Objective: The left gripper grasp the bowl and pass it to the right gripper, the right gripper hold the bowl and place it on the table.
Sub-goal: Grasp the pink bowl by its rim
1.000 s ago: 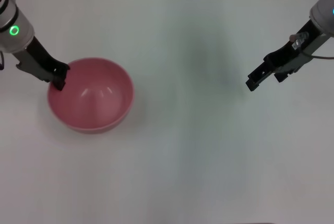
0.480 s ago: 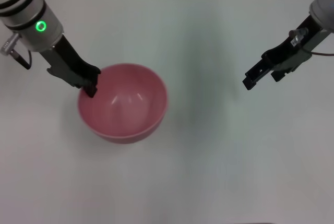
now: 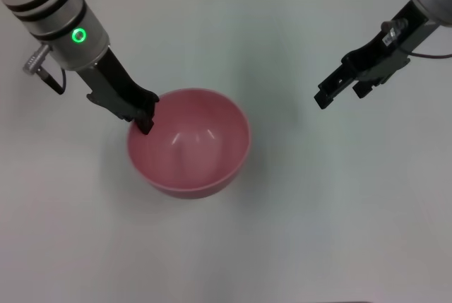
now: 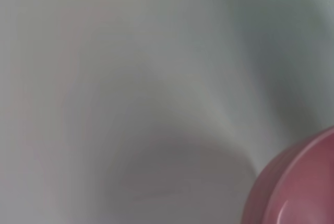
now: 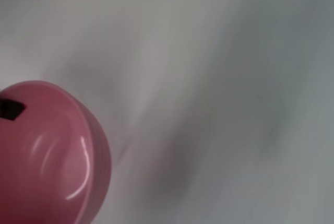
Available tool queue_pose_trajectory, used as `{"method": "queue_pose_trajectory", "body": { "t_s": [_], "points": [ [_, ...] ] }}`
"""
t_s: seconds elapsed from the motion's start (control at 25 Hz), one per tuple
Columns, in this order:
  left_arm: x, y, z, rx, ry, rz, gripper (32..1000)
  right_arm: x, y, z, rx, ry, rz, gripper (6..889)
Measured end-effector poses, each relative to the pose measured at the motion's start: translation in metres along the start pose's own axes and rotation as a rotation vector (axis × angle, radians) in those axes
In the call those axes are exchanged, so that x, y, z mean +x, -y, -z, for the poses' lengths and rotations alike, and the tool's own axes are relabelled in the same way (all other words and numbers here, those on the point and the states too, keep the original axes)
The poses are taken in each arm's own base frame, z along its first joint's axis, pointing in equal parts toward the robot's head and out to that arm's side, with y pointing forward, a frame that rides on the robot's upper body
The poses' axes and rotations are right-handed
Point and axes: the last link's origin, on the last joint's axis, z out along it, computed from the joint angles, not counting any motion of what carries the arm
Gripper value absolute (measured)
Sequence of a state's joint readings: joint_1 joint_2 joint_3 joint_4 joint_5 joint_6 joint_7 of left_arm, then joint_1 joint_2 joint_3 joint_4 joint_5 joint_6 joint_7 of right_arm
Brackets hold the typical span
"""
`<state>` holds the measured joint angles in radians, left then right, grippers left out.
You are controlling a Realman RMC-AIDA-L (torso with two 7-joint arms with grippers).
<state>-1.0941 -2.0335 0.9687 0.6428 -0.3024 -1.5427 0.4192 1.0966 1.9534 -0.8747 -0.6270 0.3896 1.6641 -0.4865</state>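
The left gripper (image 3: 145,121), on the arm with the green glowing ring, is clamped on the rim of the pink bowl (image 3: 189,143) at the bowl's ten o'clock edge, one finger dipping inside, the other outside the wall. The bowl sits left of the middle of the white table (image 3: 296,211) in the head view, upright, mouth up, with nothing in it but light glinting on its glossy inside. Whether it rests on the table or hangs just above cannot be told. At about two o'clock from the bowl and well apart from it, the right gripper (image 3: 339,84) hovers with its fingers parted, holding nothing. The right wrist view shows the bowl (image 5: 49,156) with a dark fingertip (image 5: 10,109) at its rim.
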Motion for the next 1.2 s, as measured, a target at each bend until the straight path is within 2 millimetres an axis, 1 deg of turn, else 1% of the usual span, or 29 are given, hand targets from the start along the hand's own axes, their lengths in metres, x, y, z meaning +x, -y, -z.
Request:
{"method": "queue_pose_trajectory", "body": {
  "t_s": [0.64,0.96,1.2],
  "points": [
    [0.022,-0.028,0.007,-0.049,-0.048,-0.057,44,-0.019,-0.023,0.01,-0.018,0.023,0.064,877],
    [0.026,-0.034,0.007,-0.049,-0.053,-0.073,44,-0.028,-0.037,0.011,-0.032,0.03,0.098,877],
    [0.036,-0.047,0.011,-0.058,-0.073,-0.113,45,-0.03,-0.043,0.011,-0.037,0.031,0.11,877]
  ]
}}
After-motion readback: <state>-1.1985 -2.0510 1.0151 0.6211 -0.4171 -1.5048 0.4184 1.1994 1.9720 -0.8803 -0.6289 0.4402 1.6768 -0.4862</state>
